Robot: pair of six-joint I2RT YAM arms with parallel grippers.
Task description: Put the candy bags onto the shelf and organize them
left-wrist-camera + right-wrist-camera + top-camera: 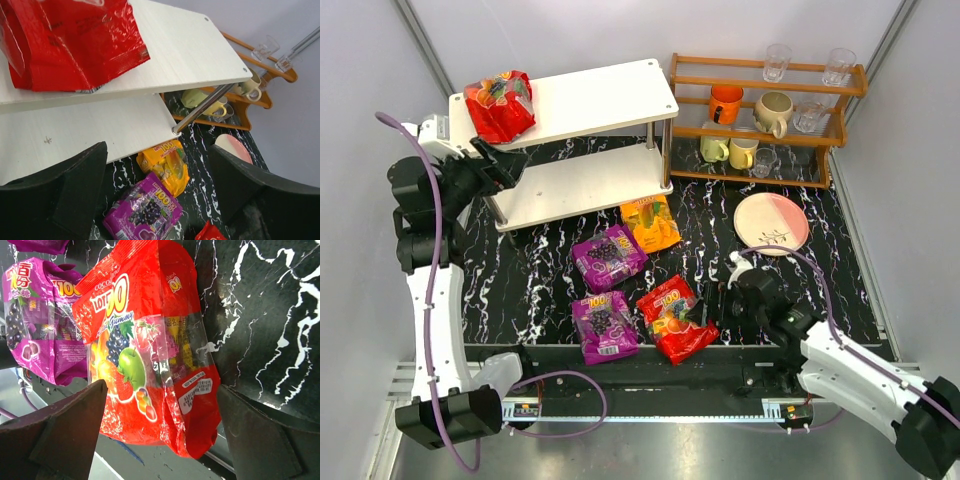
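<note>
Hovering wide and empty at the left end of the white two-tier metal-legged shelf (pixel 610 90): left gripper (pixel 503 166). Glossy red plastic candy bag (pixel 500 105) on its top board. Front-right of shelf, right gripper (pixel 160 432), wide, faces second red bag (pixel 150 340) on desk (pixel 540 280), lengthwise ahead; right arm nearer.

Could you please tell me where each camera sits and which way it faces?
Top external: above and behind, looking down at the table; left arm, right arm show.
Left wrist: beside the shelf, facing its boards and shelved red bag; open jaws show.
Right wrist: over the near red bag, facing down; open jaws show.
Shared: top and left wrist show the orange-yellow bag.
</note>
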